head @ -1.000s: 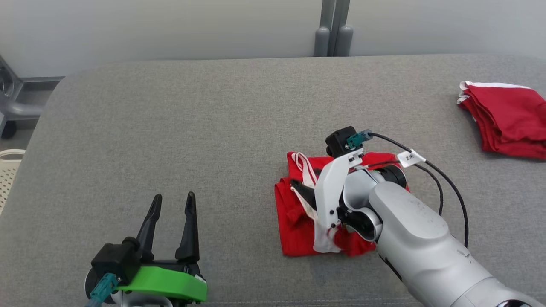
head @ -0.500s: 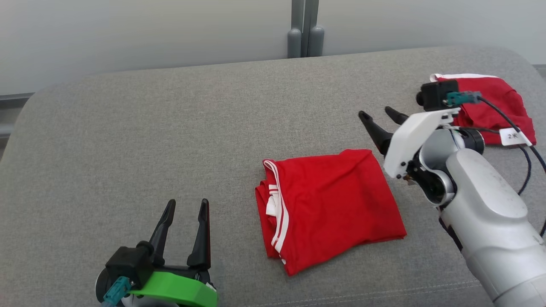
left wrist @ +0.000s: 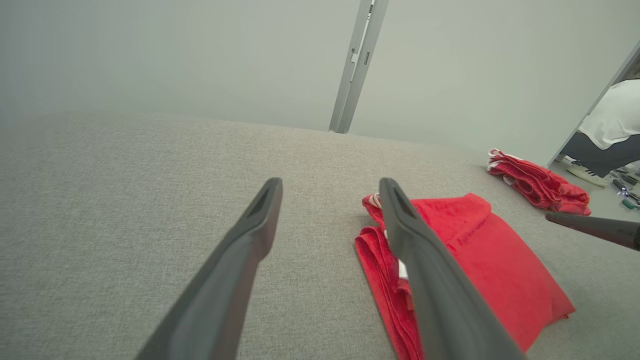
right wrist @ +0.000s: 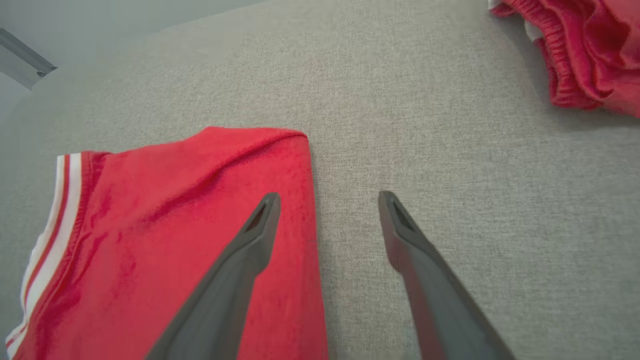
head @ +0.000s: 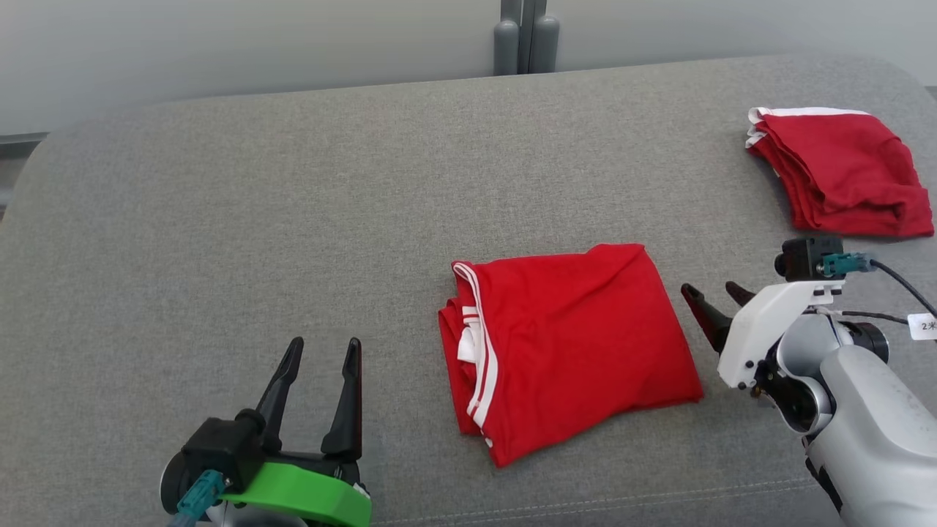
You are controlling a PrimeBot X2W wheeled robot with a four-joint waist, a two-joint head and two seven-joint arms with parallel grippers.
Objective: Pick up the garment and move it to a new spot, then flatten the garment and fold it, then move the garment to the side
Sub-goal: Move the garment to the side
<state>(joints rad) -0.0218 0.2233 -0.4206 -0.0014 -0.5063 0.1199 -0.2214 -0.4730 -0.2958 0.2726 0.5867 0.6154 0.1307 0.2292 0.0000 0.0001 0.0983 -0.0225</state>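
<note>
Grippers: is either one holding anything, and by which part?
Nothing is held. Left gripper and right gripper are open; the garment lies free between them.

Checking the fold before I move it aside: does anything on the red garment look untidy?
Slightly. The folded red garment lies flat, but at its left edge the layers are uneven, with a bit of white trim bunched between them.

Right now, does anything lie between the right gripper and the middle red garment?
Nothing visible does. The open right gripper hangs just beside the garment at its right edge, bare grey cushion between them. The other red pile lies farther back.
</note>
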